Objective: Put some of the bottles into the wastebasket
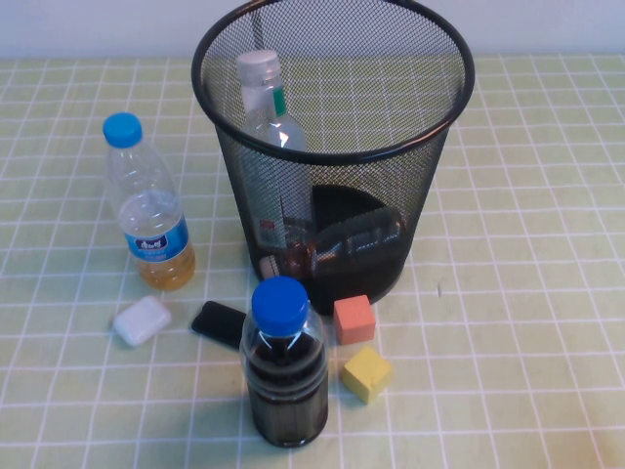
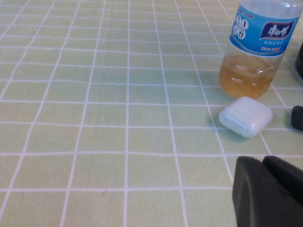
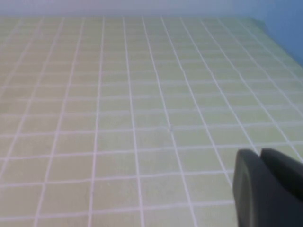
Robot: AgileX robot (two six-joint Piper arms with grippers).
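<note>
In the high view the black wire-mesh wastebasket [image 1: 430, 166] stands at the middle back of the table. The taller clear bottle [image 1: 266, 98], with a white cap and green neck band, leans upright against its left inner wall. A smaller clear bottle [image 1: 342, 244] with a brown neck wrap lies on the bin's floor, seen through the mesh. Neither arm shows in the high view. My left gripper [image 2: 263, 161] is shut and empty, low over the tablecloth. My right gripper [image 3: 259, 153] is shut and empty above bare checked cloth.
A blue-capped, blue-labelled bottle [image 1: 148, 210] [image 2: 258, 47] stands left of the bin, with a white case [image 1: 142, 319] [image 2: 245, 116] and a black object [image 1: 220, 322] near it. A dark-liquid bottle [image 1: 283, 366], an orange cube [image 1: 354, 319] and a yellow cube [image 1: 366, 373] sit in front.
</note>
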